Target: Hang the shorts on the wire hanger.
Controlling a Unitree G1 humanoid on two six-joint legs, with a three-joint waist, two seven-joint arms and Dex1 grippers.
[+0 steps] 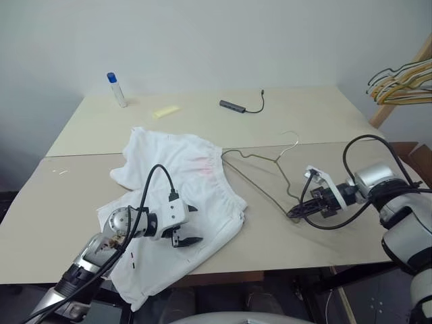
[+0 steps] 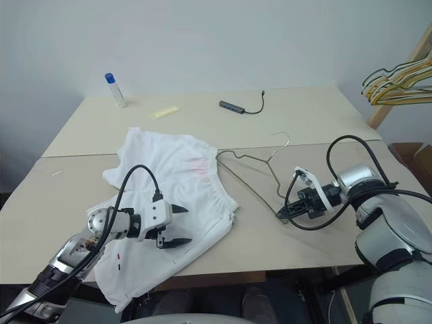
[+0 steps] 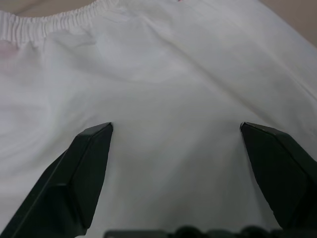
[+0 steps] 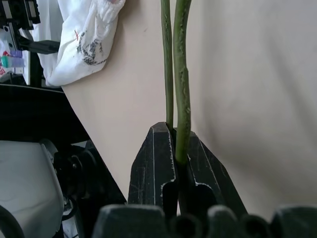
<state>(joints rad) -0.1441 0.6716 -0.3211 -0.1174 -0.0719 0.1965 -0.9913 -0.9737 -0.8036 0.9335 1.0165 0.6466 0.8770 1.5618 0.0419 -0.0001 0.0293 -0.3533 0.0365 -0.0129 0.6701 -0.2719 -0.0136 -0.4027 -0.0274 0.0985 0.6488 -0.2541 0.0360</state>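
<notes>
From my seat the head views are evenly lit and fairly bright — soft, diffuse room light with no hard beam. The table shows no glare; shadows on it are faint, only a thin one under the wire hanger and a soft one beneath the left gripper on the shorts. I see no obvious bending at the frame edges. In the left wrist view the fabric is washed pale and its folds look soft, while the fingers read crisp. The right wrist view is sharp on the wire — the background there is bright and evenly lit.
</notes>
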